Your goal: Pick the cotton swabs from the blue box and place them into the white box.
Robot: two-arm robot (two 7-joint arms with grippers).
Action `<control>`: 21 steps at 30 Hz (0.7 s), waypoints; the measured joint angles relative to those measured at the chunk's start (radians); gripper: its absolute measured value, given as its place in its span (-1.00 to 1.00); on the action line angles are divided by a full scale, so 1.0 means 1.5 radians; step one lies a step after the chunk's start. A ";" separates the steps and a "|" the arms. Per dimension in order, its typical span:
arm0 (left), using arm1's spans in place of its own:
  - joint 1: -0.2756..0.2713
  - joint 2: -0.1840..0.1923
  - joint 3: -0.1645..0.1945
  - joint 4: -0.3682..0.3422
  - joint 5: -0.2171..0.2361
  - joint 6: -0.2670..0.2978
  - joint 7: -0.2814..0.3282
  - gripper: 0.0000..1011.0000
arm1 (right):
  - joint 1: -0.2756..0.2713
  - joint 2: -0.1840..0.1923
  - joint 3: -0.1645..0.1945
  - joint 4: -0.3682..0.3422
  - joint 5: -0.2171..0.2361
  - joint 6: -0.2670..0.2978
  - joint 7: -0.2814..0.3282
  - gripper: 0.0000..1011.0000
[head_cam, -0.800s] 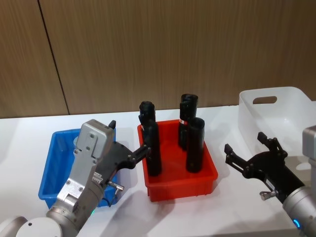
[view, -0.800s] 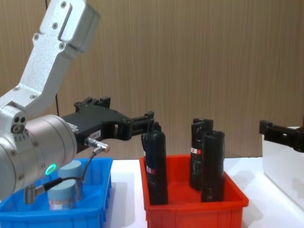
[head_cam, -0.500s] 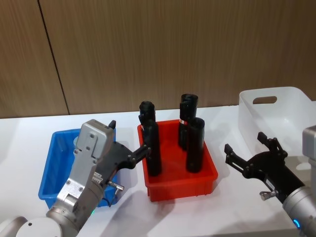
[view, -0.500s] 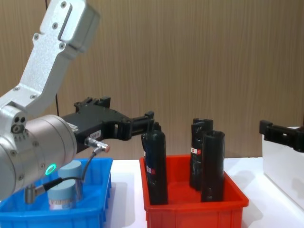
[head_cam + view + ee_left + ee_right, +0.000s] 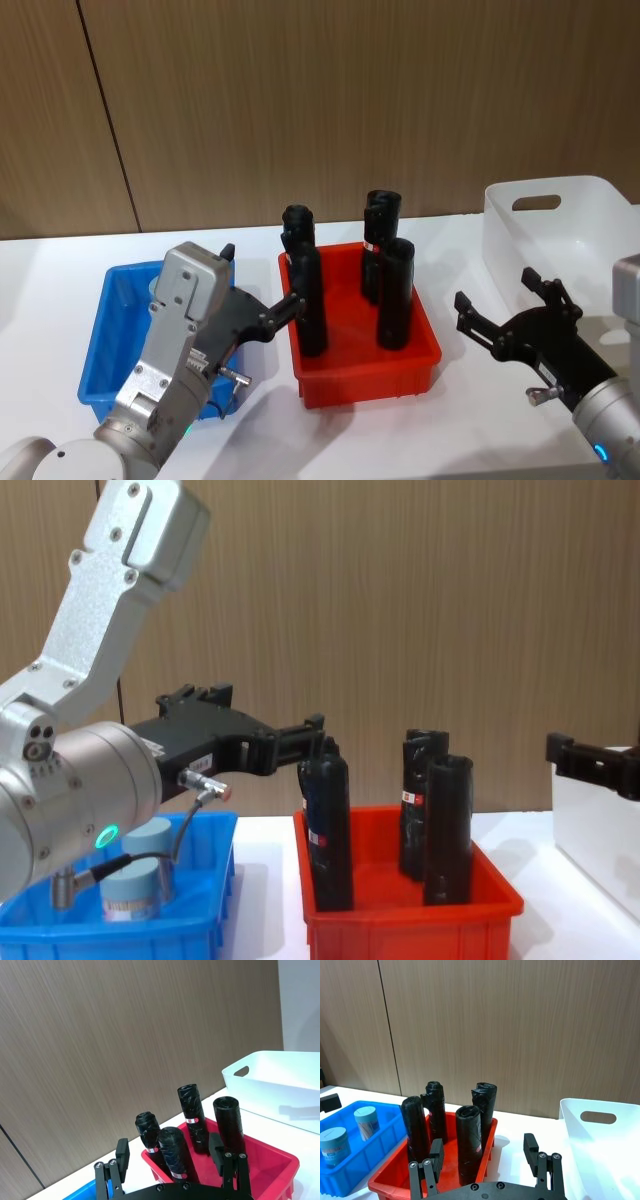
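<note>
Wood panelling point(image 5: 300, 100) backs a white table point(image 5: 40, 300), and by my judgement the task has not begun. Two swab jars point(image 5: 366, 1121) sit in the blue box point(image 5: 110, 330), below and behind the left gripper point(image 5: 260, 278). Its fingers are spread and empty, with the tips beside the red bin point(image 5: 365, 365) of four black cylinders point(image 5: 395, 295). Just short of the white box point(image 5: 580, 230), where no jar shows, hovers the right gripper point(image 5: 495, 290), likewise spread and empty.

Two cotton swabs point(image 5: 366, 1122), four black cylinders point(image 5: 468, 1140), three boxes (blue point(image 5: 385, 1135), red point(image 5: 390, 1182), white point(image 5: 615, 1160)).
</note>
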 joint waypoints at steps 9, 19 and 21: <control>0.000 0.000 0.000 0.000 0.000 0.000 0.000 0.99 | 0.000 0.000 0.000 0.000 0.000 0.000 0.000 0.98; 0.000 0.000 0.000 0.000 0.000 0.000 0.000 0.99 | 0.000 0.000 0.000 0.000 0.000 0.000 0.000 0.98; 0.000 0.000 0.000 0.000 0.000 0.000 0.000 0.99 | 0.000 0.000 0.000 0.000 0.000 0.000 0.000 0.98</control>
